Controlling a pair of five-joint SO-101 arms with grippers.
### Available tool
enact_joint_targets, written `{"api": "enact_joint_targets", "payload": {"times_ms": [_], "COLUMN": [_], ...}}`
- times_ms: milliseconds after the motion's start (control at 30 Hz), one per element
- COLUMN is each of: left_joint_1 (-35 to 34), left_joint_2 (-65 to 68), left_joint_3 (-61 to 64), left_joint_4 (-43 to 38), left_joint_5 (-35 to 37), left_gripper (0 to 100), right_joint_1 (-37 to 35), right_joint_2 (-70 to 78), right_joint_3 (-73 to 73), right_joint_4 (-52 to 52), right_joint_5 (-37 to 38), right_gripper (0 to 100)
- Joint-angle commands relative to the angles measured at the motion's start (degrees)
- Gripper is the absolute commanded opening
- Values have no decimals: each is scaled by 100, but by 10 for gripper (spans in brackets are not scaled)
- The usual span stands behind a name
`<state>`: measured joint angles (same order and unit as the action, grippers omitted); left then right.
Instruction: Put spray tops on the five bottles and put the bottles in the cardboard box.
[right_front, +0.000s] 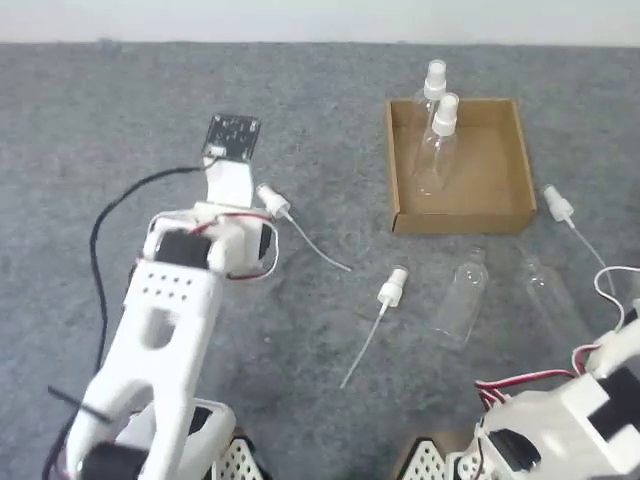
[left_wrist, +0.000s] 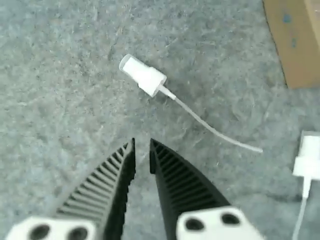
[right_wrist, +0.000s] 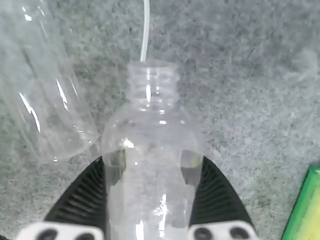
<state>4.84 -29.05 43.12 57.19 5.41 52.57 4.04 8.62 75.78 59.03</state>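
Note:
In the high view a cardboard box (right_front: 508, 160) holds two clear bottles (right_front: 437, 150) with spray tops on. Two uncapped bottles lie in front of it, one (right_front: 462, 296) to the left of the other (right_front: 545, 290). Three loose spray tops with long tubes lie on the carpet: one (right_front: 272, 202) beside the left arm, one (right_front: 392, 288) in the middle, one (right_front: 558, 206) right of the box. My left gripper (left_wrist: 143, 145) hangs just short of the first spray top (left_wrist: 143, 76), jaws almost together and empty. My right gripper (right_wrist: 150, 167) is shut on an uncapped bottle (right_wrist: 150, 150), its neck pointing away.
Grey carpet covers the table. A second clear bottle (right_wrist: 42, 95) lies close beside the held one. A thin white tube (right_wrist: 146, 30) runs beyond the held bottle's neck. A green edge (right_wrist: 306, 210) shows at the corner of the right wrist view.

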Motion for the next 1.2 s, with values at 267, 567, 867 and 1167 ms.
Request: {"api": "enact_joint_targets", "payload": {"times_ms": [267,567,867,1167], "left_joint_1": [-9,-26,-378,-440], "left_joint_2": [2215,4176,5371,5960], "left_joint_3": [-2387,-3846,-4699,-4743], "left_joint_4": [264,105,123,-88], "left_joint_5": [615,2119,2505,2497], "left_gripper": [153,152,152,151], "right_joint_1": [40,-66,-75,-75], "right_joint_2": [-382,-382,-382,-391], "right_joint_3": [-176,9,9,9], "right_joint_4": [66,-4,4,40], "right_joint_5": [-26,255,519,519], "right_gripper": [17,17,17,17]}}
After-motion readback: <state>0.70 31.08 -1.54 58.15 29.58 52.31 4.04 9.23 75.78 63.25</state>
